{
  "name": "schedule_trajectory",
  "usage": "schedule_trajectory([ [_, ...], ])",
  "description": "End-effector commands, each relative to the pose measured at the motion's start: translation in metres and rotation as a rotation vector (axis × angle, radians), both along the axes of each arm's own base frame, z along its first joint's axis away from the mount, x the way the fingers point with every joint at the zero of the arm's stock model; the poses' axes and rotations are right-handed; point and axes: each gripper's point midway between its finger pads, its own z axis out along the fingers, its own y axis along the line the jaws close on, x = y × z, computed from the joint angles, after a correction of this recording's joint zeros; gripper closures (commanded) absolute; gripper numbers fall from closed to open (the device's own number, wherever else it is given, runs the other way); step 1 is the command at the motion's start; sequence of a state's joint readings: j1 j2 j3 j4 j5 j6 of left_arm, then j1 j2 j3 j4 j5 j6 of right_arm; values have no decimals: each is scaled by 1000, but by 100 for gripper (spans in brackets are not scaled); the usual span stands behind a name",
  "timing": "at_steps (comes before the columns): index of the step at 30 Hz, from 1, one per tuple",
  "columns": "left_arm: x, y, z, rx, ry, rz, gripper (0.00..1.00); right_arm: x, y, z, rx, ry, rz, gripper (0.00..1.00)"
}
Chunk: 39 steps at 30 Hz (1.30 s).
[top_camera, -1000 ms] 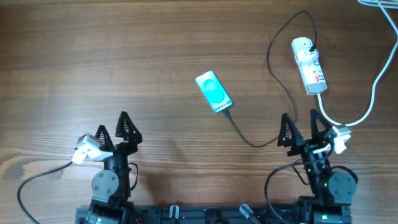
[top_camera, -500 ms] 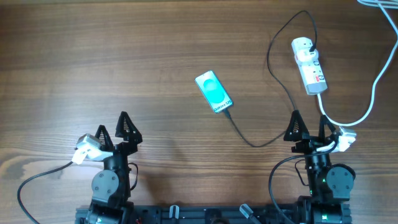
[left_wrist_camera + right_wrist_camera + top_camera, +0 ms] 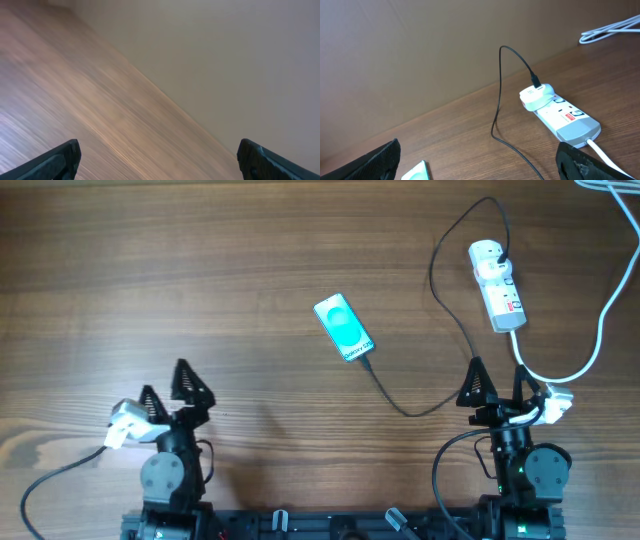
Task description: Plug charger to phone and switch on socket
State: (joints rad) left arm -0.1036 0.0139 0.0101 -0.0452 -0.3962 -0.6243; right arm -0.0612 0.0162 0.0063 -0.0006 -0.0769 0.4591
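Observation:
The phone with its cyan screen lies flat in the middle of the table; a corner shows in the right wrist view. The charger's thin black cable runs from a white adapter on the socket to the phone's near end, where its plug tip sits at the phone's edge. The socket also shows in the right wrist view. My left gripper is open and empty at the front left. My right gripper is open and empty at the front right, below the socket.
A thick white cord loops from the socket's near end to the back right corner. The left wrist view shows bare wooden table and a plain wall.
My right gripper turned and shifted slightly right a second ago, then held still. My left gripper has just moved a little left.

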Motion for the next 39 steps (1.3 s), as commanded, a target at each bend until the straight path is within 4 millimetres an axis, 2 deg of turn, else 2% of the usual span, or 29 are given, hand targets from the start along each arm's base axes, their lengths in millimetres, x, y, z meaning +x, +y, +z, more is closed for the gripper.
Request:
schedule_trajectory([
  [1, 4, -9, -1, 158, 41, -96, 0, -1, -2, 3, -12, -13, -14, 0],
  [6, 7, -34, -9, 435, 101, -287, 0, -1, -2, 3, -12, -13, -14, 0],
  [12, 7, -36, -9, 440, 100, -300, 0, -1, -2, 3, -12, -13, -14, 1],
  [15, 7, -38, -9, 504, 107, -313, 0, -1, -2, 3, -12, -13, -14, 0],
  [39, 7, -37, -8, 504, 107, -309, 0, -1, -3, 3, -34, -14, -21, 0],
])
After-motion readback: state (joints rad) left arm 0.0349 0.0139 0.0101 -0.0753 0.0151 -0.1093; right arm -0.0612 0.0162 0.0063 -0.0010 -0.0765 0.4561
